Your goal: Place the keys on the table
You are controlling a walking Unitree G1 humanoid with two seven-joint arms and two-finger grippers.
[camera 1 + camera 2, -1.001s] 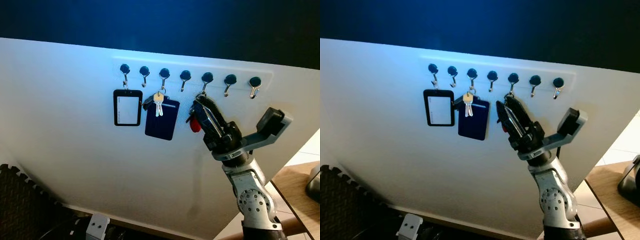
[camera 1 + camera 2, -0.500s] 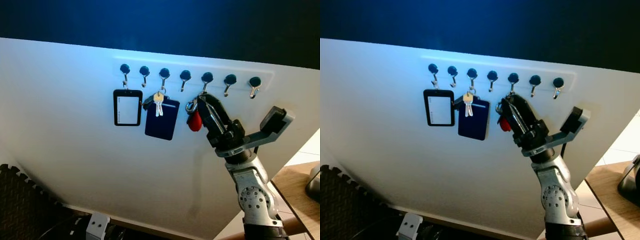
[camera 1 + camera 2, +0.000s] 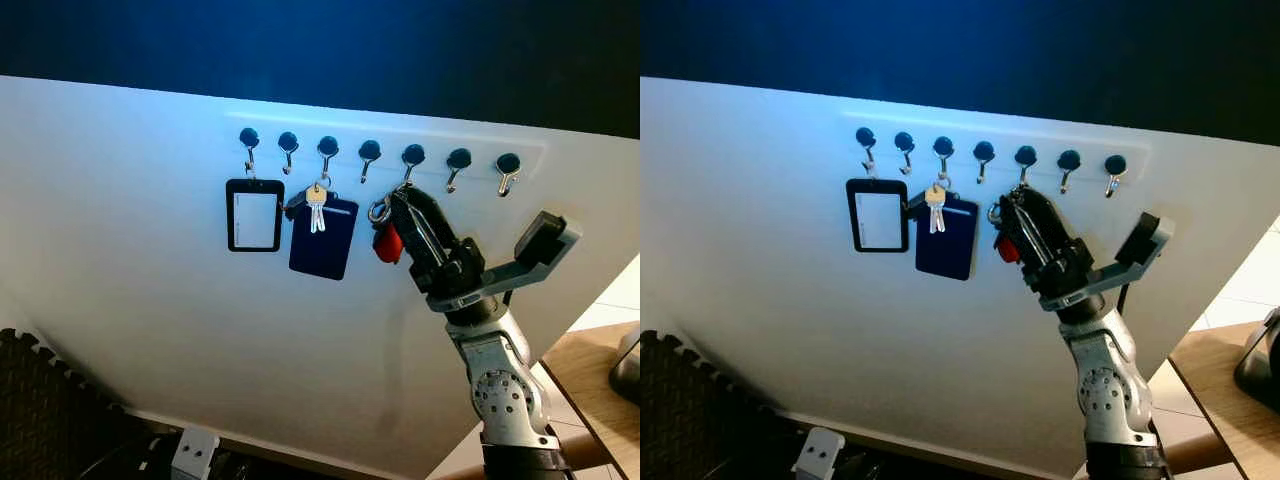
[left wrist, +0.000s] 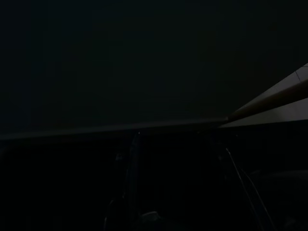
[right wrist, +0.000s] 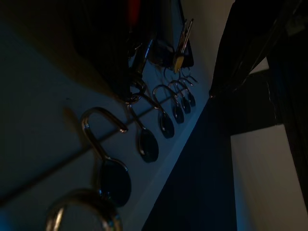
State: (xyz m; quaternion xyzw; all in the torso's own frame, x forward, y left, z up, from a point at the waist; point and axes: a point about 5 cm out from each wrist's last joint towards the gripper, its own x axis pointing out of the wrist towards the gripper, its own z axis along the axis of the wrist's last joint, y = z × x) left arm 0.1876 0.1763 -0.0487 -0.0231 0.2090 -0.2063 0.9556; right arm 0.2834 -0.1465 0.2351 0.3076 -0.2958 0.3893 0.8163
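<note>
Currently the task is at an early stage: the keys (image 3: 384, 238) hang at the wall rack, and no part of the transfer to the table (image 3: 590, 375) is done. Remaining, as judged from this moment — free the ring from its hook, carry the bunch down and to the right, set it on the wooden surface.

Right gripper (image 3: 404, 215): raised to the row of hooks, fingers pointing up and left along the white wall (image 3: 120, 240). The two black fingers stand apart around the key bunch, with the red fob (image 3: 386, 244) showing just left of them and the metal ring (image 3: 378, 211) at their tips. The fingers appear open around the bunch, though any contact is partly hidden by the fingers. In the right wrist view a dark finger lies against the hook row and the red fob is visible at the far end, and the fingers stand apart there.

Hook status: the ring sits just below the fifth hook (image 3: 412, 157) from the left; whether it is off the hook cannot be told.

Surroundings, moving left: a blue card holder (image 3: 324, 240) with small silver keys (image 3: 317, 208), then a black-framed badge holder (image 3: 253, 215). Two bare hooks lie to the right.

Left gripper: idle, its wrist view nearly black.
</note>
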